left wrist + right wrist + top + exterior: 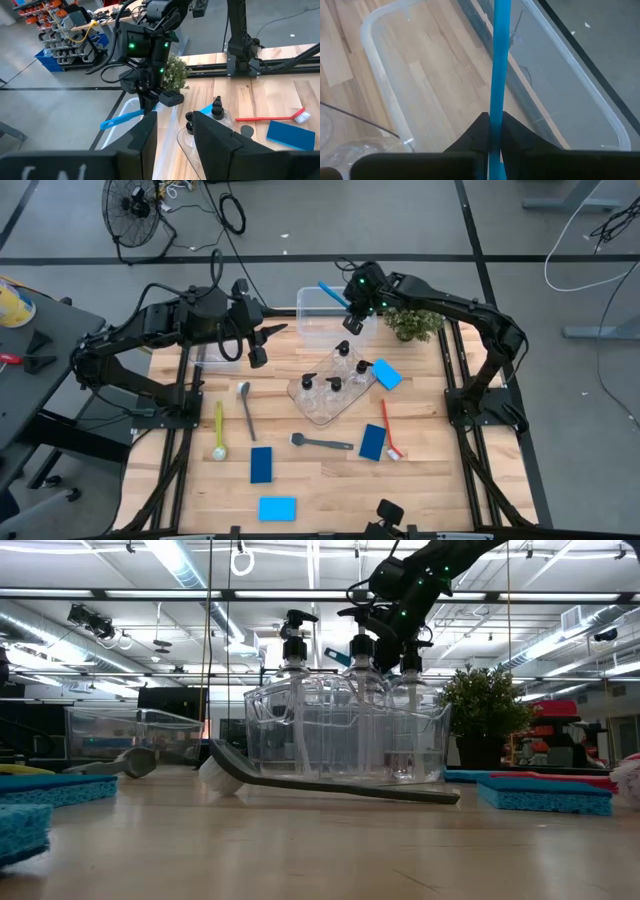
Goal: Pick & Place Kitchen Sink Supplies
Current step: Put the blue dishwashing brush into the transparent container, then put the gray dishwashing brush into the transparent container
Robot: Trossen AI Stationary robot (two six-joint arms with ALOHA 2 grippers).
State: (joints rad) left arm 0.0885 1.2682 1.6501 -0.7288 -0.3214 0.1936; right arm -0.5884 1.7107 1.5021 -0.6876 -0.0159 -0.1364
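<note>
Your right gripper [350, 305] reaches in from the table's right side and hangs over the clear bin [308, 330] at the far edge, its fingers pinched on the blue brush [331, 294]. From above you see only a short blue stub jutting past the fingers toward the far left. The right wrist view fills in the rest: the handle [498, 75] runs straight out from between the fingertips, its long axis lying at a slant to the bin's [385, 100] length, with the bin floor below it. The left wrist view shows that brush [122, 119] from the side (roughly level, tipped slightly down away from the fingers) beside the potted plant [175, 72].

Your left gripper [262, 342] waits just left of the bin, fingers [212, 137] parted with nothing between them.

The low view shows the pump bottles [296, 650] standing upright in the clear tray [340, 735], with a grey brush [330, 785] lying in front.
</note>
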